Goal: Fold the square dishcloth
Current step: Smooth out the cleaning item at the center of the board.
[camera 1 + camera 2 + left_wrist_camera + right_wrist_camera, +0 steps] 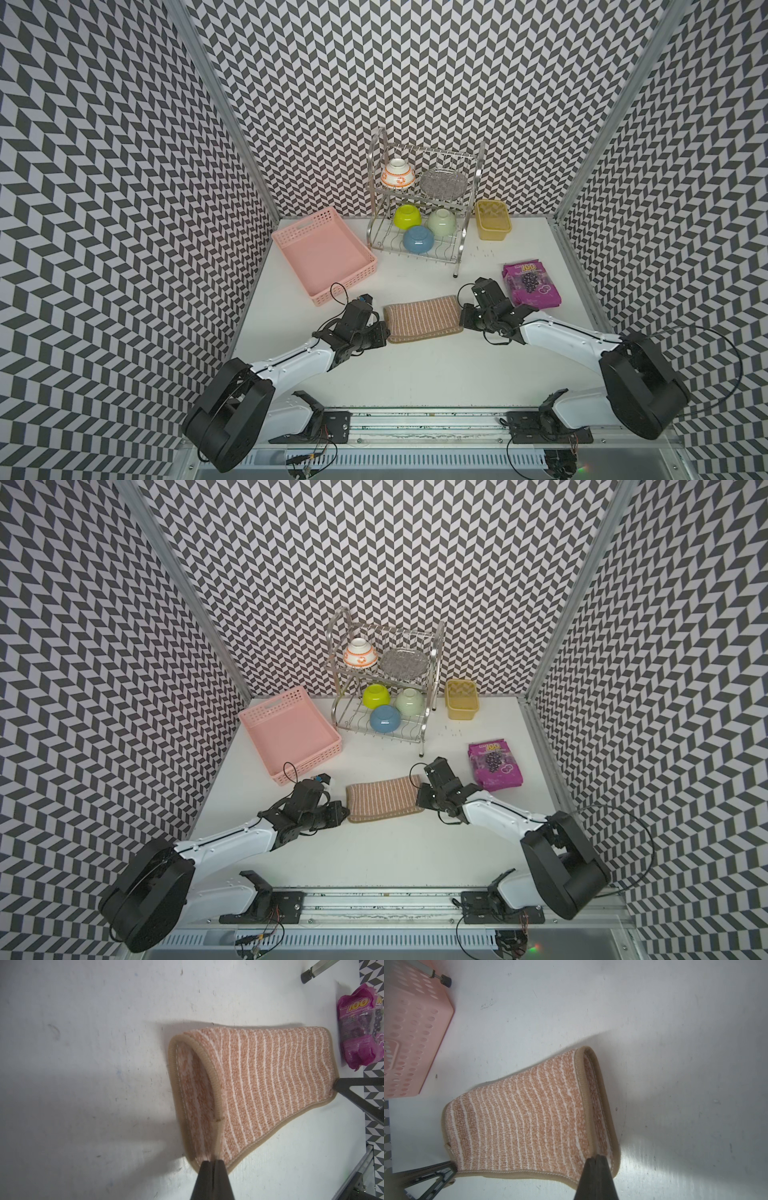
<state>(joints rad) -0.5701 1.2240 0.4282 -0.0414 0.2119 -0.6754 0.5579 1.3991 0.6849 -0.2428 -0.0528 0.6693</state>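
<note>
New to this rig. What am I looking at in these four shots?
Two white robot arms with pincer grippers work over a white table. Two pictures look down from one overhead camera pair; the other two come from a camera on each wrist. On the table: a striped dishcloth folded over, a pink basket, a dish rack with bowls, a yellow container, a purple packet. The left gripper and right gripper are each shut on the dishcloth, one at each end.
</note>
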